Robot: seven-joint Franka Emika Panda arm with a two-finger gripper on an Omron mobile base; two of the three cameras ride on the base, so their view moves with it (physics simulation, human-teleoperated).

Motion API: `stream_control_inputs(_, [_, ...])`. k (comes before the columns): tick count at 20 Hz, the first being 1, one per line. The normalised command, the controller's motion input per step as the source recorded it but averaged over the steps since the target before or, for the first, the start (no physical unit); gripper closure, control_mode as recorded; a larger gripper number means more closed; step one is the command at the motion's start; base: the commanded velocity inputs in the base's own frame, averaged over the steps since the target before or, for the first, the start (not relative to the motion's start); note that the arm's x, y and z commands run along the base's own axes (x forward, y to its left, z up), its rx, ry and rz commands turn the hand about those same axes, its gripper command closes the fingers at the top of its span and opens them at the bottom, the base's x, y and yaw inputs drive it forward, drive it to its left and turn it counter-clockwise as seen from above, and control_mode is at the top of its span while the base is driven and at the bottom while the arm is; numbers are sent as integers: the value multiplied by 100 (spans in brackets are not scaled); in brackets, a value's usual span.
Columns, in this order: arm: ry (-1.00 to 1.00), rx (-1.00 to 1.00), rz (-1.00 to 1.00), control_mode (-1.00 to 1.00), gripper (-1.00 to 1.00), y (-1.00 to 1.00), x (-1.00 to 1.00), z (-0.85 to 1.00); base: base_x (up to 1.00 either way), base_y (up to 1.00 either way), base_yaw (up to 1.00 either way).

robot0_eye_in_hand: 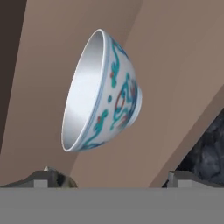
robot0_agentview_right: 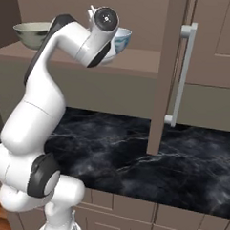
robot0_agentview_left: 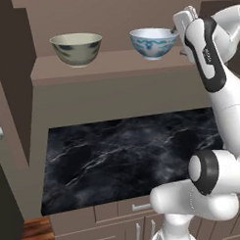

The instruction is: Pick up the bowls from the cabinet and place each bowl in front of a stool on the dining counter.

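I've got the jaws spread wide and holding nothing, level with the shelf (robot0_agentview_left: 115, 63) of the open cabinet (robot0_agentview_right: 161, 81). The blue-patterned bowl (robot0_agentview_left: 152, 42) sits upright on that shelf, with the gripper (robot0_agentview_left: 180, 29) just at its 3 o'clock; the green-smudged bowl (robot0_agentview_left: 76, 49) stands well apart at its 9 o'clock. In the hand view the blue-patterned bowl (robot0_eye_in_hand: 103, 94) lies ahead of the finger tips, probably not yet touched. I'd treat it as stiff, glazed, slippery and breakable, and pinch across the rim wall, one finger inside.
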Motion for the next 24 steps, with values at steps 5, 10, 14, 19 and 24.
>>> stream_control_inputs(5, [2,0,0,-100,-100,2,36,-4,0,0,0])
stream_control_inputs(10, [3,0,0,-100,-100,2,33,-5,0,0,0])
stream_control_inputs(14, [4,0,0,-100,-100,1,22,-1,0,0,0])
stream_control_inputs(19, [1,0,0,-100,-100,0,9,-8,0,0,0])
stream_control_inputs(24, [0,0,0,-100,-100,0,7,-10,0,0,0])
